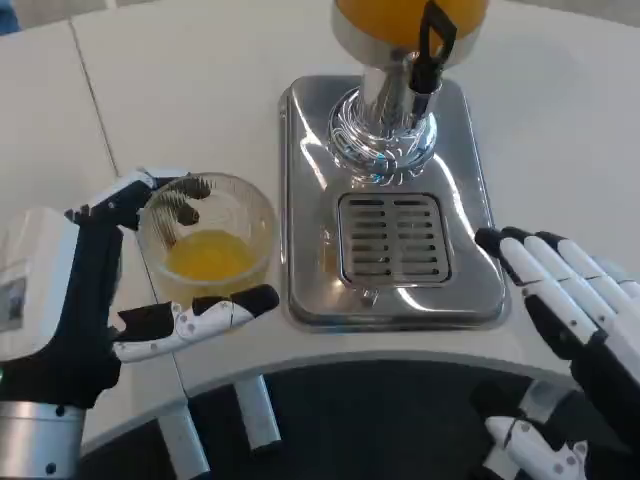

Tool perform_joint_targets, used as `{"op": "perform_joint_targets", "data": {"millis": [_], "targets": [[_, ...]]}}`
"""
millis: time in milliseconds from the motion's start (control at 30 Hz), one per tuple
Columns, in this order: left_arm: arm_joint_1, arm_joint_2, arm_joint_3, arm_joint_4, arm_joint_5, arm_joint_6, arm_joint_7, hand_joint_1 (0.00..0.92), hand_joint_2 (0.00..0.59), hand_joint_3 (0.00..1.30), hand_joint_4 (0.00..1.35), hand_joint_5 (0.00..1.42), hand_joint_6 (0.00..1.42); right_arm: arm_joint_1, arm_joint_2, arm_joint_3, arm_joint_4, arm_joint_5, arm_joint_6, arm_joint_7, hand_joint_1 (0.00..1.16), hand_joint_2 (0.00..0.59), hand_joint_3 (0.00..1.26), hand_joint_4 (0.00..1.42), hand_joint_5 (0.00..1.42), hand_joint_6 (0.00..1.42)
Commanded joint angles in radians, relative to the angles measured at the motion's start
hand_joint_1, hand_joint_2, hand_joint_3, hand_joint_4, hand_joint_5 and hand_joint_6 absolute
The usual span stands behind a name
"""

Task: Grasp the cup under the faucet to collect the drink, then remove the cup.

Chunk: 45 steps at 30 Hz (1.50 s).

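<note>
Left robot hand [120, 300] gripping clear plastic cup of orange juice [208, 240] above white table [180, 90], beside silver dispenser tray [390, 200]; right robot hand [570, 300] resting with fingers apart.

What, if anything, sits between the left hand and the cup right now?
Nothing visible. The left hand already wraps the clear plastic cup of orange drink, fingers on both sides, above the white table left of the dispenser's steel drip tray.

Left robot hand [120, 290] curled in a grip (thumb forward); right robot hand [575, 310] flat, fingers apart
</note>
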Motion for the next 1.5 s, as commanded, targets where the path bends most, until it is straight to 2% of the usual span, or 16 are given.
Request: {"op": "perform_joint_targets", "data": {"millis": [33,233,500,667,1033,1333,1500], "targets": [[0.085,-0.011,0.013,-0.127,-0.048,-0.054,-0.060,0.905,0.000,1.15,1.19,1.19,1.42,0.050,-0.029,-0.030,0.028,-0.047,-0.118,-0.066,0.15,0.474,0.00,0.00,0.00,0.02],[0.171,-0.027,0.016,-0.213,-0.075,-0.093,-0.120,0.905,0.000,1.15,1.19,1.19,1.42,0.142,-0.026,-0.078,0.062,-0.054,-0.268,-0.154,0.12,0.491,0.00,0.00,0.00,0.01],[0.258,-0.054,-0.006,-0.296,-0.094,-0.152,-0.195,0.905,0.000,1.15,1.19,1.19,1.42,0.262,0.010,-0.139,0.120,-0.056,-0.470,-0.282,0.06,0.503,0.00,0.00,0.00,0.00],[0.297,-0.069,-0.018,-0.324,-0.092,-0.177,-0.226,0.905,0.000,1.15,1.19,1.19,1.42,0.288,0.024,-0.157,0.148,-0.059,-0.541,-0.307,0.03,0.516,0.00,0.00,0.00,0.00],[0.319,-0.073,-0.063,-0.330,-0.131,-0.247,-0.290,0.905,0.000,1.15,1.19,1.20,1.42,0.295,0.052,-0.139,0.154,-0.061,-0.582,-0.297,0.00,0.523,0.00,0.00,0.00,0.00],[0.313,-0.094,-0.078,-0.312,-0.112,-0.274,-0.298,0.905,0.000,1.15,1.19,1.20,1.42,0.302,0.064,-0.143,0.122,-0.045,-0.558,-0.267,0.00,0.527,0.00,0.00,0.00,0.00],[0.293,-0.106,-0.073,-0.296,-0.106,-0.282,-0.297,0.905,0.000,1.15,1.20,1.20,1.42,0.316,0.109,-0.121,0.091,-0.053,-0.545,-0.267,0.00,0.527,0.00,0.00,0.00,0.00]]}}
